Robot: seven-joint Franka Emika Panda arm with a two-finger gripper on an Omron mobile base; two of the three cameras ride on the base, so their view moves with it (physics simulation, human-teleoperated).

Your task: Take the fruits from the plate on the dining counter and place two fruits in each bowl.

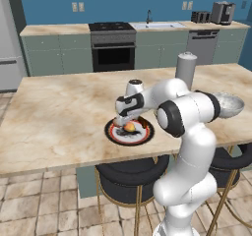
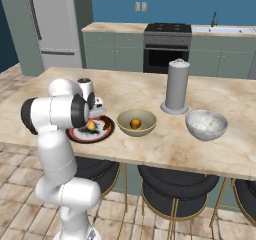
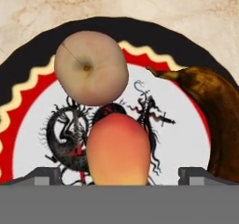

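You had the white arm bent low over the long beige marble-patterned dining counter (image 1: 54, 112), its two-finger gripper (image 3: 119, 175) hanging just above the flat round plate with the black rim, red ring and patterned white centre (image 3: 186, 139), which lay near the counter's front edge. In the hand view, the two dark fingertips (image 3: 46, 176) stood wide apart, one on each side of an orange-pink rounded fruit (image 3: 119, 148); the tips touched nothing you could see, and whether they had yet reached the fruit's sides could not be told from that angle. Beyond that fruit on the plate sat a pale peach-tan round fruit with a dimple (image 3: 91, 68), touching or nearly touching it, and a dark brown fruit (image 3: 214, 115) lay along the plate's right-hand side, partly cut off by the frame edge. From the right base view, the olive-yellow round bowl (image 2: 125, 126) stood just beside the plate with one small yellow-orange fruit (image 2: 135, 123) inside it. The white-grey speckled bowl (image 2: 206, 124) stood further along the counter, apart from the yellow one, and its inside looked bare. A tall grey cylinder with a rounded cap (image 2: 176, 86) stood behind and between the two bowls. Dark round stools (image 2: 177, 181) were tucked beneath the counter's front edge.
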